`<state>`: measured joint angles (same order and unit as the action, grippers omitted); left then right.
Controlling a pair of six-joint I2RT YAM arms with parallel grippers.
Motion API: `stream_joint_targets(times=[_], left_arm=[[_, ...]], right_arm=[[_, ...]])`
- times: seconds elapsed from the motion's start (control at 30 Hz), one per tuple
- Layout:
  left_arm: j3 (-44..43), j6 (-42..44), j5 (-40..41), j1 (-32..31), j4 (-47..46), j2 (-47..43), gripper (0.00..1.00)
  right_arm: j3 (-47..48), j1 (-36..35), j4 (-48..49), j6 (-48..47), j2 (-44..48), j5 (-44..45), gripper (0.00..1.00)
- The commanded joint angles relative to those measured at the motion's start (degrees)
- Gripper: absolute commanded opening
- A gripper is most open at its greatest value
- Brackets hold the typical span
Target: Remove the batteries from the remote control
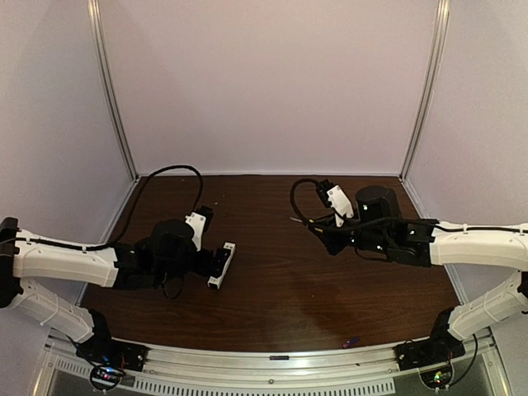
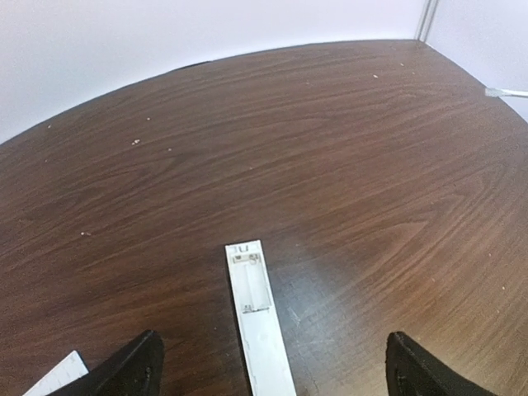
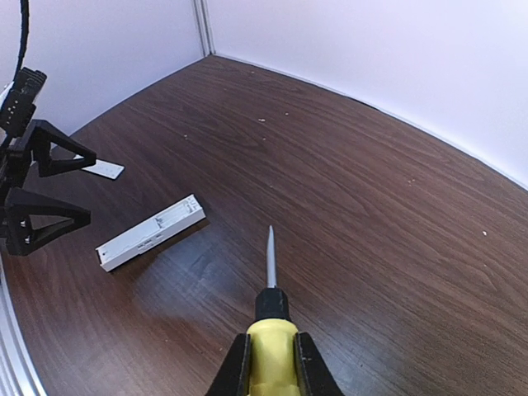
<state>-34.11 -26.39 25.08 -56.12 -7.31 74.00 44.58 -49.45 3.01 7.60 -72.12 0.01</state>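
Note:
The remote control (image 2: 261,326) lies flat on the table with its open battery recess (image 2: 251,283) facing up, and no cell shows in the recess. My left gripper (image 2: 272,338) stands open astride it, its fingers (image 2: 132,371) well clear on both sides. From above, the remote control (image 1: 229,247) lies under my left gripper (image 1: 218,265). One small blue-purple battery (image 1: 351,340) lies near the table's front edge. My right gripper (image 3: 273,338) is shut on a yellow-handled screwdriver (image 3: 272,359), tip pointing towards the remote control (image 3: 150,232) but well short of it.
The thin white cover strip (image 3: 103,169) lies to the left of the remote, and its corner shows beside my left finger (image 2: 58,375). White walls and metal posts (image 1: 111,91) enclose the dark wooden table (image 1: 280,289). A metal rail (image 1: 272,359) runs along the front edge.

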Motion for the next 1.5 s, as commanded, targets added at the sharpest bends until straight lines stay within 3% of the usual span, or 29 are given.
stream_joint_targets(times=[0.0,0.27,0.4,0.67,0.97,1.27,1.47], left_arm=[[-2.5,5.9,-4.8,-0.7,4.3,-3.4,0.97],[-5.2,12.7,-14.2,-0.9,9.2,-6.9,0.98],[-6.8,17.7,-16.5,-0.9,10.8,-6.2,0.92],[-10.0,25.0,-30.0,-0.9,8.3,-4.4,0.86],[-18.2,35.1,-44.2,-0.9,13.7,3.1,0.83],[-20.7,36.8,-50.7,-0.9,14.1,7.9,0.57],[-21.1,37.0,-52.5,-0.9,15.2,9.2,0.50]], right_arm=[[2.8,0.3,-2.6,-2.1,-2.0,-8.3,0.00],[4.3,-0.2,-3.8,-2.9,-4.1,-22.1,0.00],[5.1,-0.8,-5.0,-3.4,-4.9,-28.3,0.00],[7.8,-2.3,-9.4,-4.7,-7.0,-33.1,0.00],[8.5,-4.5,-11.2,-4.5,-7.5,-35.5,0.00],[7.9,-5.0,-11.2,-4.2,-5.7,-35.3,0.00],[7.8,-5.0,-10.6,-4.2,-5.4,-35.4,0.00]])
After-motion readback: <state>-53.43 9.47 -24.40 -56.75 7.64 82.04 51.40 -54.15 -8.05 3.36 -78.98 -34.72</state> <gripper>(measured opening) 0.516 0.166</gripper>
